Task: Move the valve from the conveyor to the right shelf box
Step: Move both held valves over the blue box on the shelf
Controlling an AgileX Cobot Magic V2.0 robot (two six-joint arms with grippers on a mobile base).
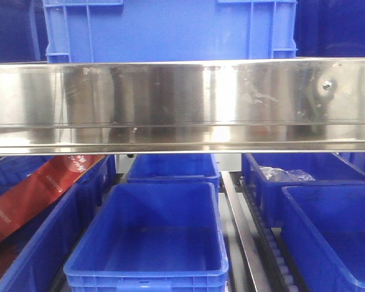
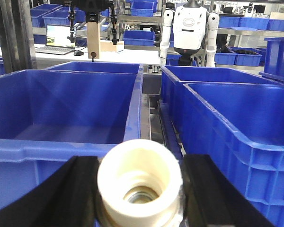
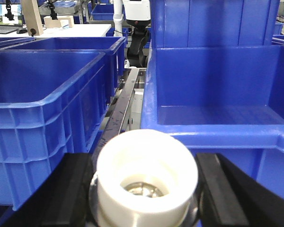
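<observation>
Where the front view looks across the shelving, a wide polished stainless-steel shelf rail point(image 1: 182, 103) fills the middle, with a large blue plastic crate point(image 1: 170, 30) above it and an open blue plastic bin point(image 1: 149, 243) below. In the left wrist view a deep blue tote point(image 2: 61, 104) lies ahead, and a white humanoid robot point(image 2: 190, 28) stands far behind. The left gripper point(image 2: 139, 194) has its black fingers pressed against a cream-white cylindrical valve point(image 2: 139, 170) with a metal bore, held just before that tote. The right gripper point(image 3: 144, 194) likewise pinches a second cream-white valve point(image 3: 146, 158), just short of a blue shelf box point(image 3: 217, 113) with a tall back wall.
</observation>
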